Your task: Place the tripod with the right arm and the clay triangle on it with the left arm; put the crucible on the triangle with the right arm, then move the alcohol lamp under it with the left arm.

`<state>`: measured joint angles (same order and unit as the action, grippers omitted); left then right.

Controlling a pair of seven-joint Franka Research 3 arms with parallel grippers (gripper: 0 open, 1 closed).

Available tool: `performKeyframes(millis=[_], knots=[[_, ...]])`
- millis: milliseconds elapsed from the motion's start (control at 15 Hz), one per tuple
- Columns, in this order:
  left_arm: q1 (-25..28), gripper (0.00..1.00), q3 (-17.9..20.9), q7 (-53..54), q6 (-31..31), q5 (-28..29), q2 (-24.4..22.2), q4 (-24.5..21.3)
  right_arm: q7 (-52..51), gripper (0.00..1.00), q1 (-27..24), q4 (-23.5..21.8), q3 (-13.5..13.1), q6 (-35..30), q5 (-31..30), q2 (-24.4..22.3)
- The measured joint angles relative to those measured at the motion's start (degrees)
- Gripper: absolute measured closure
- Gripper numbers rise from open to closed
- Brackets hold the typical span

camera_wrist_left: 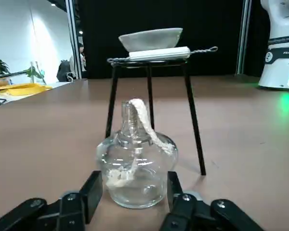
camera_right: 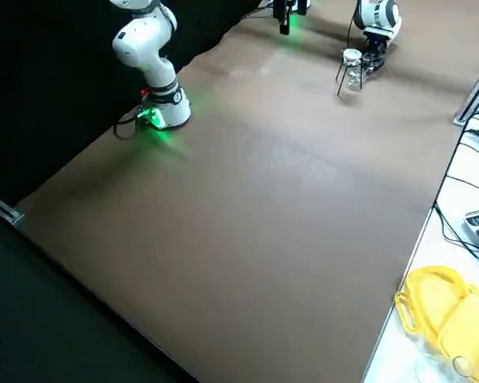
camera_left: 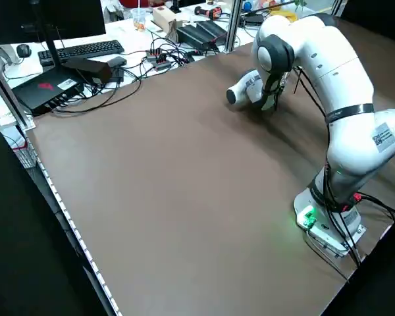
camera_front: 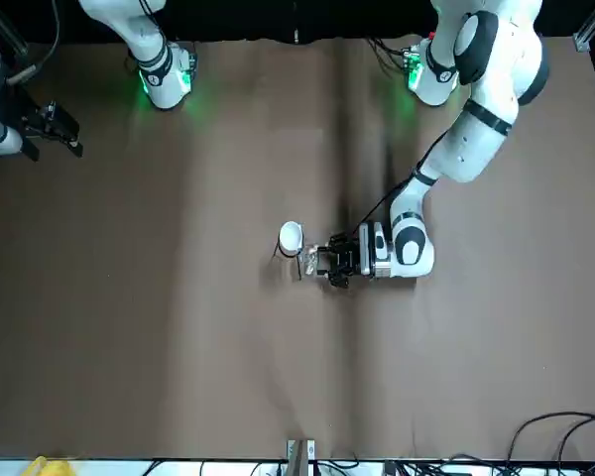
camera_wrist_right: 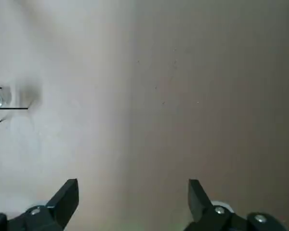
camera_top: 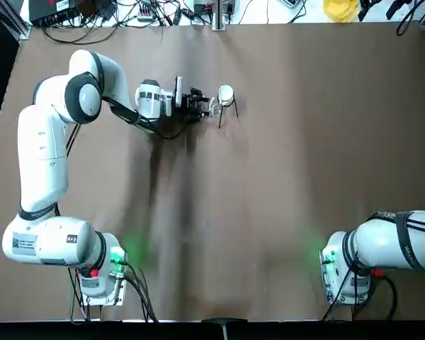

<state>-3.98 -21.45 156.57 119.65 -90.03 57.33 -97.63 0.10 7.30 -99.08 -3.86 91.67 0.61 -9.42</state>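
Left gripper [camera_wrist_left: 135, 192] is at the tripod's left-arm side, fingers part-closed and clamped on the lamp [camera_wrist_left: 137, 168], one finger at each side of the glass. Lamp is upright, just beside the tripod [camera_wrist_left: 195, 125], not centered under the ring; can't tell if its base touches the table [camera_top: 283, 163]. White wick [camera_wrist_left: 147, 120] sticks out of the neck and hangs down one side of the glass. Tripod stands upright on its legs. Triangle [camera_wrist_left: 159, 54] lies on the ring, its twisted wire ends poking past the edge. Crucible [camera_wrist_left: 151, 39] sits on the triangle, open side up, slightly tilted. Right gripper [camera_wrist_right: 133, 190] is parked over the table on the robot's right side, well apart from the tripod, fingers wide apart, nothing between them.
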Motion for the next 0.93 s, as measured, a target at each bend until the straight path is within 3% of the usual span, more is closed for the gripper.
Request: performKeyframes(millis=[933], knots=[[-5.57, 0.37, -0.06, 0.0, 0.79, -6.4, 0.0, 0.85, 0.15, 0.0, -0.22, -0.42, -0.48, 2.74, -0.01, -0.14]])
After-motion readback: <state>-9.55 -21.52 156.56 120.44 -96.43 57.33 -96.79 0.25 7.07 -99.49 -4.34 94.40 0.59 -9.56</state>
